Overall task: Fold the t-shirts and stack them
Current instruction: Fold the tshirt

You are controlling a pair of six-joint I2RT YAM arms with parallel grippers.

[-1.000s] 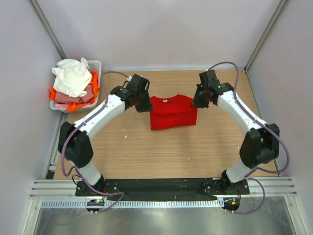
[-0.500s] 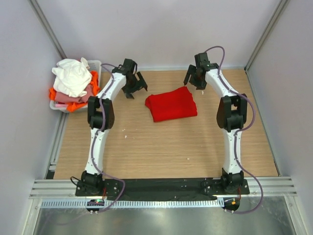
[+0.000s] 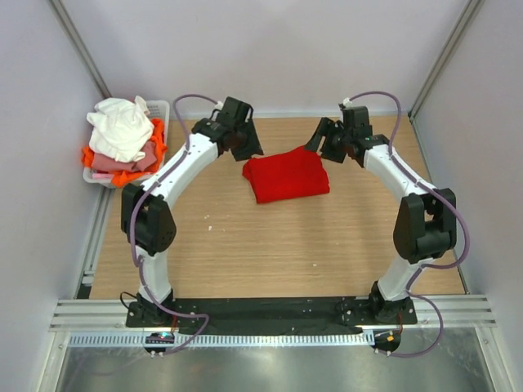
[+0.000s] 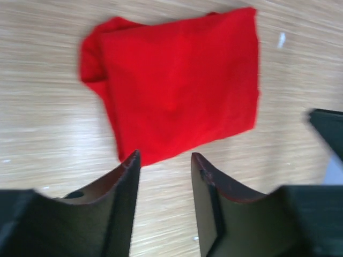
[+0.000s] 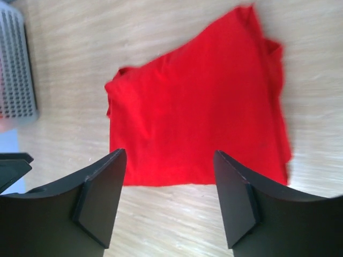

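Note:
A bright red t-shirt [image 3: 286,174] lies folded into a compact rectangle on the wooden table, and it fills both wrist views [image 4: 177,85] [image 5: 198,107]. My left gripper [image 3: 248,145] [image 4: 163,156] hovers just off its far left corner, open, with only bare wood between the fingers. Off the far right corner hangs my right gripper [image 3: 318,139] [image 5: 170,152], open wider and holding nothing. White [image 3: 121,126], pink [image 3: 122,162] and orange [image 3: 133,176] t-shirts are heaped in the basket at the far left.
The white slotted basket [image 3: 160,109] stands at the table's far left corner, and a bit of it shows in the right wrist view [image 5: 16,69]. Grey walls close the table in on three sides. The right arm's black tip [image 4: 328,128] edges into the left wrist view.
A second ago both grippers were shut at the red shirt's top corners. They let go, the shirt lies folded smaller, and both arms have swung back beside its far edge.

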